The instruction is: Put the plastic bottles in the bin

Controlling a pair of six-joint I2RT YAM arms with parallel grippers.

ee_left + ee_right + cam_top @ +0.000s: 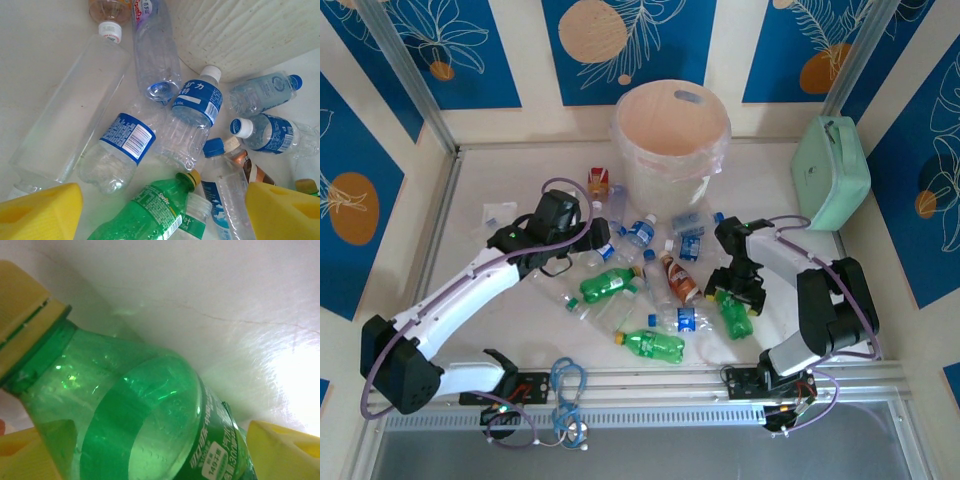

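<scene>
white table (520,170), blue leafy walls (430,50), bottles (640,235) scattered near the bin (670,150). left gripper (162,195) fingers wide open; right gripper (150,450) straddles a green bottle (140,405), can't tell if it's gripping tbh

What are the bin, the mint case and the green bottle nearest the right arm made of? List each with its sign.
Bin: translucent plastic, matte; light glows through its whitish-pink wall. Mint case: smooth, probably moulded plastic or coated fabric; unclear. Green bottle: glossy see-through tinted plastic, with sharp highlights.
</scene>
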